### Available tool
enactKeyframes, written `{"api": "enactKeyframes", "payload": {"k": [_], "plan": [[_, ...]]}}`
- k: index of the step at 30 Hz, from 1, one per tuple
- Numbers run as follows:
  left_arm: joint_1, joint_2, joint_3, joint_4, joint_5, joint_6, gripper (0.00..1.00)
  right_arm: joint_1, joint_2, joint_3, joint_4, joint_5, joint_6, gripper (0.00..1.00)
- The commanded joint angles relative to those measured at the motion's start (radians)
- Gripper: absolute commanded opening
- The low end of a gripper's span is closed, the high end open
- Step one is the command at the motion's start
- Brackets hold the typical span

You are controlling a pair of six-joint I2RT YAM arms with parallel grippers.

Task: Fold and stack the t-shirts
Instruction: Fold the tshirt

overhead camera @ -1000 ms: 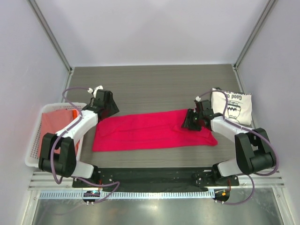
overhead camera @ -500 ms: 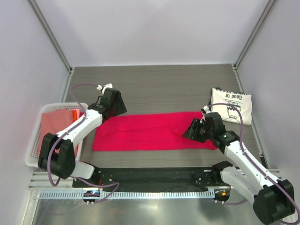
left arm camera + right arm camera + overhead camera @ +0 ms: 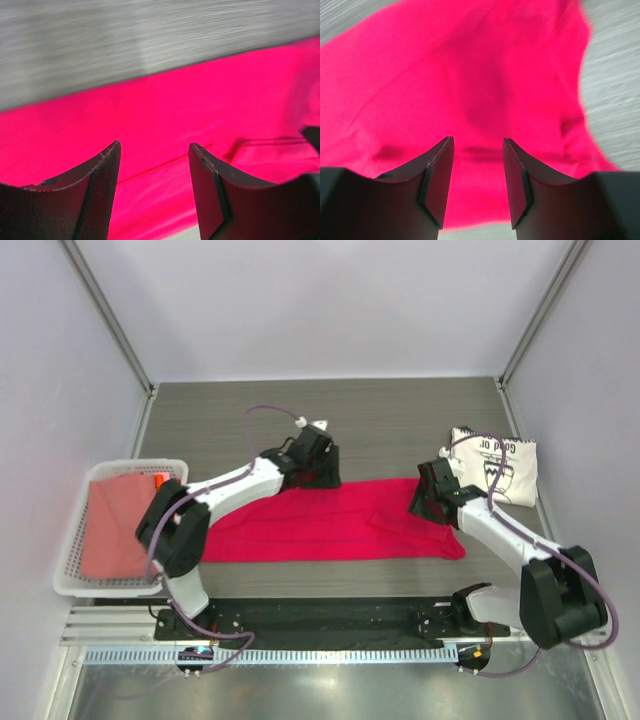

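Observation:
The crimson-pink t-shirt (image 3: 330,525) lies as a long folded strip across the middle of the table. It fills the left wrist view (image 3: 165,125) and the right wrist view (image 3: 470,75). My left gripper (image 3: 318,475) hovers over the strip's far edge near its middle, open (image 3: 154,145), with nothing between the fingers. Over the strip's right end, my right gripper (image 3: 428,502) also stands open (image 3: 477,140) and holds nothing. The cream t-shirt (image 3: 497,466) with black print lies folded at the back right, just beyond the right gripper.
A white lattice basket (image 3: 70,540) sits at the left edge of the table with a salmon cloth (image 3: 115,525) inside. Bare grey wood table (image 3: 380,420) lies behind the shirts. White walls close in the back and both sides.
My left gripper has swung right along the pink shirt's far edge, from its left end to its middle. The right gripper shifted over the shirt's right end. Both stayed open.

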Motion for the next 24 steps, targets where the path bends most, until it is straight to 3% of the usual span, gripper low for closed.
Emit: {"api": "enactKeyframes", "payload": {"k": [1, 5, 14, 24], "plan": [[-0.041, 0.119, 0.155, 0.032, 0.119, 0.03, 0.58, -0.01, 0.097, 0.099, 0.07, 0.178, 0.0, 0.47], [-0.087, 0.297, 0.379, -0.006, 0.229, 0.032, 0.57, -0.013, 0.142, 0.123, 0.1, 0.145, -0.009, 0.43], [-0.153, 0.656, 0.788, -0.144, 0.381, -0.042, 0.53, -0.013, 0.014, -0.043, 0.128, 0.059, 0.015, 0.4], [-0.184, 0.853, 1.026, -0.343, 0.306, -0.027, 0.53, -0.011, 0.082, -0.103, 0.196, -0.126, 0.009, 0.4]]}}
